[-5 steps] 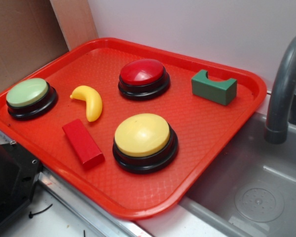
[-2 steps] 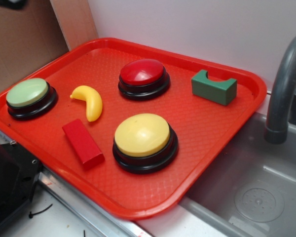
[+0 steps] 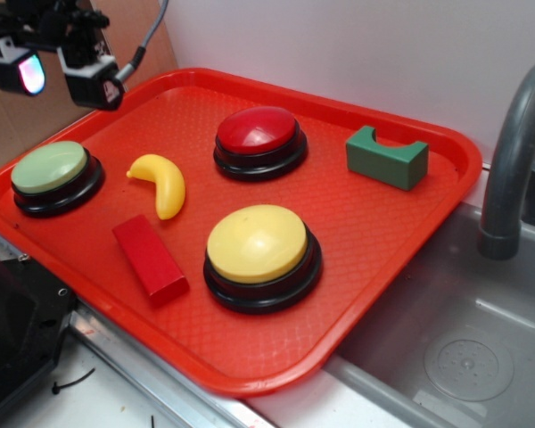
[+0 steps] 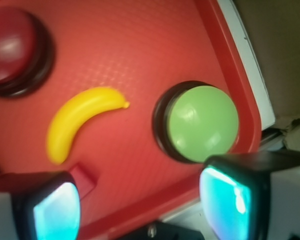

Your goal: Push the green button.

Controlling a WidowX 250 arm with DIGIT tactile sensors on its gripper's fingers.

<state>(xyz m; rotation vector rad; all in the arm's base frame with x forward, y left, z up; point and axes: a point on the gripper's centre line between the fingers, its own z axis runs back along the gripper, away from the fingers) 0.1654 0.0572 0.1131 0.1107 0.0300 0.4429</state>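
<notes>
Exterior view: gripper [image 3: 55,69] hangs high over the far left corner of the red tray [image 3: 383,267], well above and a little behind the green button [image 3: 49,167]. Button sits at the tray's left end on its black base, untouched, with the toy banana [image 3: 160,183] just beside it and a red block [image 3: 149,258] nearer the front edge. Red button [image 3: 257,130], yellow button [image 3: 257,242] and green notched block [image 3: 388,157] lie further right, well apart from the target. Wrist view: fingers [image 4: 50,207] spread wide with nothing between them; green dome [image 4: 204,123] shows ahead, off toward the right-hand finger, not centred in the gap. Step in hand, as I read it: the approach. To do it well, shift sideways until one fingertip, or the closed pair, stands over the dome's crown, then come straight down and press through the centre. An off-centre push risks sliding off the dome or catching the tray rim.
</notes>
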